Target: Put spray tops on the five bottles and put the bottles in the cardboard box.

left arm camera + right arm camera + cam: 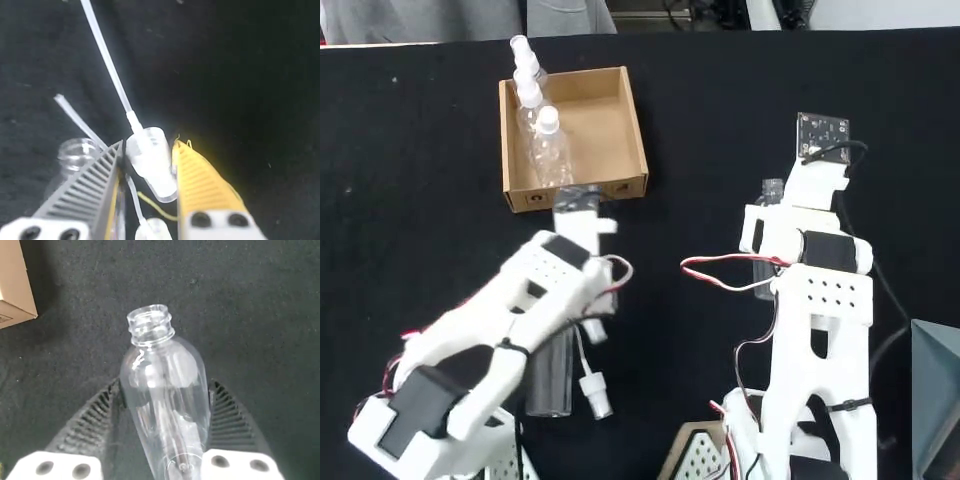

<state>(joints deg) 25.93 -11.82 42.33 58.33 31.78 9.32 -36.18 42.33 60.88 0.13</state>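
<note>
My left gripper (147, 146) is shut on a white spray top (150, 167) whose long dip tube (107, 60) points away over the black cloth. An open clear bottle (75, 152) stands just beside the grey finger (90, 185), and a second spray top (152, 231) lies close under the jaws. In the high view the left arm (520, 310) covers that bottle (550, 378), with a loose spray top (595, 392) beside it. My right gripper (165, 386) is shut on an uncapped clear bottle (150, 325), which also shows right of centre (772, 195). The cardboard box (625, 120) holds three capped bottles (550, 150).
The box's corner (15, 285) lies off to one side of the right gripper. A grey angular object (935, 390) stands at the right edge, and perforated arm bases (705, 455) sit along the front. Black cloth (720, 110) lies open between the box and the right arm.
</note>
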